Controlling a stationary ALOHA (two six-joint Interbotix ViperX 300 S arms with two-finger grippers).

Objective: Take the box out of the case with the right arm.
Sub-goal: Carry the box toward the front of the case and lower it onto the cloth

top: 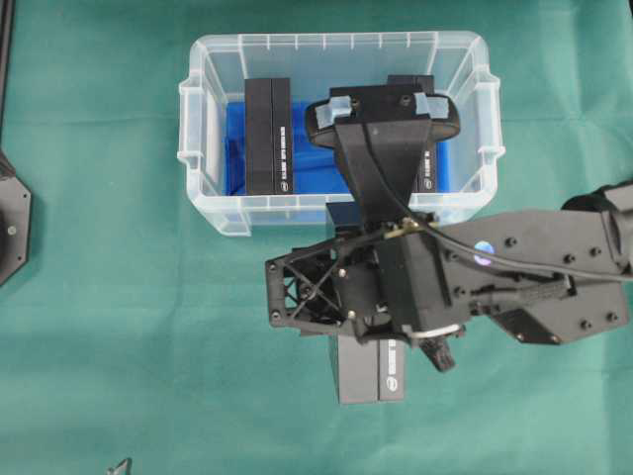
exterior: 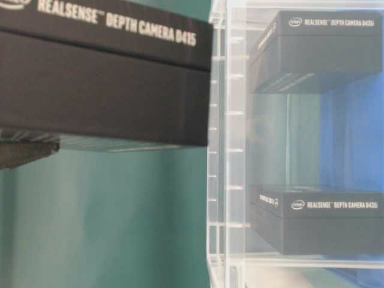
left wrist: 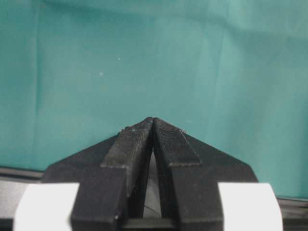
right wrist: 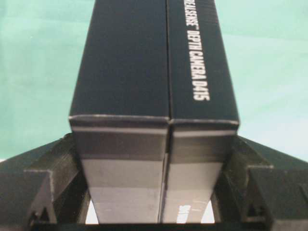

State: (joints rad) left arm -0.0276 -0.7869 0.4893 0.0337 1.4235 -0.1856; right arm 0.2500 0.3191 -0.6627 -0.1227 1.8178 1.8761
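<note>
The clear case [top: 203, 158] with its blue lining stands at the back of the green cloth. One black box [top: 268, 137] lies inside at its left; another [top: 428, 166] inside at the right is mostly hidden by my right arm. My right gripper [top: 361, 292] [right wrist: 154, 144] is shut on a third black box [top: 371, 371] [right wrist: 154, 72], held outside the case, in front of its near wall. In the table-level view this box [exterior: 102, 90] is off the cloth beside the case wall [exterior: 219, 150]. My left gripper [left wrist: 153, 120] is shut and empty over bare cloth.
A black base [top: 12, 223] of the left arm sits at the left edge of the overhead view. Green cloth [top: 129, 346] stretches in front of and to the left of the case.
</note>
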